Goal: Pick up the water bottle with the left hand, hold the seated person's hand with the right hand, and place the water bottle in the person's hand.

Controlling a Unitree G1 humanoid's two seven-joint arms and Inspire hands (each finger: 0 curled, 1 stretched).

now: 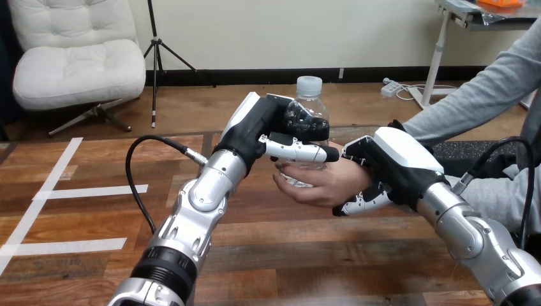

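Observation:
A clear water bottle (309, 95) with a white cap stands upright above the middle of the table. My left hand (271, 131) is shut on its upper body, fingers and thumb curled round it. The person's hand (319, 182) comes in from the right and cups the bottle's lower part from beneath, fingers curled round it. My right hand (389, 169) grips the person's wrist, with its fingers wrapped under and its white back on top.
The wooden table (287, 255) stretches toward me, with white tape lines (83, 191) on its left part. The person's grey sleeve (485, 95) runs off to the upper right. A black cable (137, 178) loops off my left forearm.

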